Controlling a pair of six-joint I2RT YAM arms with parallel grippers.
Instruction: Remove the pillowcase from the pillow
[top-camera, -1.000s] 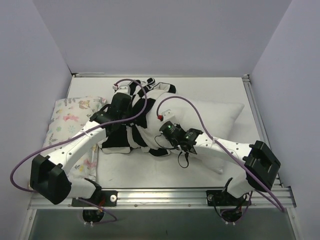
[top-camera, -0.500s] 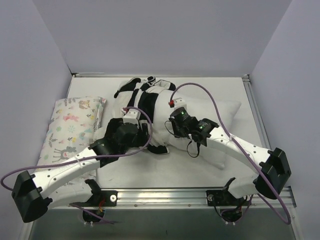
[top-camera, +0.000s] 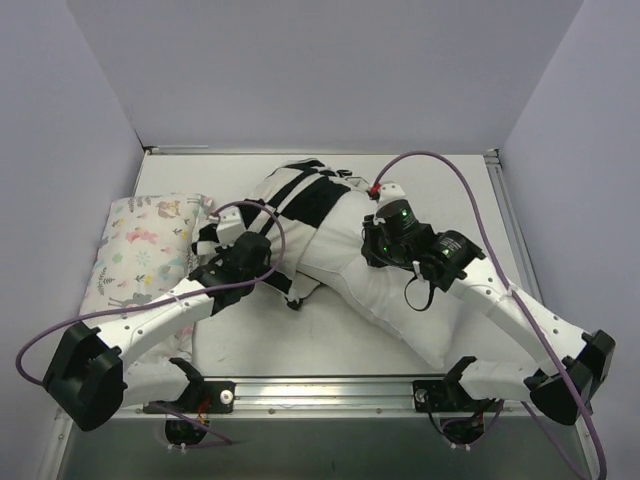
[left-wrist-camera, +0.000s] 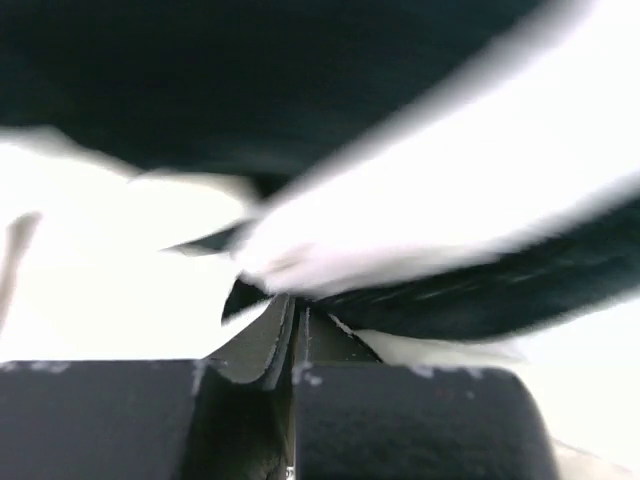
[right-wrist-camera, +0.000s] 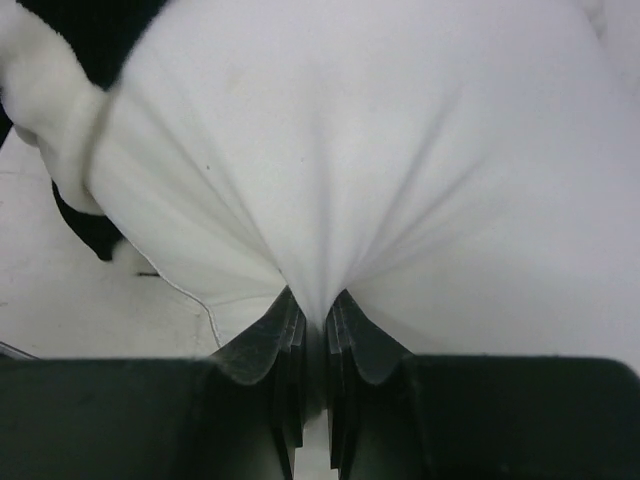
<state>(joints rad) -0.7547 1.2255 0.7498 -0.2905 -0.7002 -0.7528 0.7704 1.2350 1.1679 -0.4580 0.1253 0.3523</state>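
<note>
The black and white checked pillowcase (top-camera: 300, 200) lies bunched over the far end of the white pillow (top-camera: 400, 300), which runs toward the near right. My left gripper (top-camera: 287, 288) is at the case's near edge. In the left wrist view its jaws are pressed together, and blurred checked fabric (left-wrist-camera: 420, 200) starts right at the left gripper (left-wrist-camera: 293, 305) tips. My right gripper (top-camera: 372, 243) sits on the pillow's bare part. The right gripper (right-wrist-camera: 313, 310) is shut on a pinch of white pillow (right-wrist-camera: 350, 150) cloth, with folds fanning out from it.
A pastel floral pillow (top-camera: 140, 250) lies along the left side, under the left arm. White walls close the far and side edges. The metal rail (top-camera: 320, 392) with the arm bases runs along the near edge.
The left gripper opened, swung toward me, then shut at the case's near edge. The right gripper moved far and right with the pillow cloth; more white pillow now shows.
</note>
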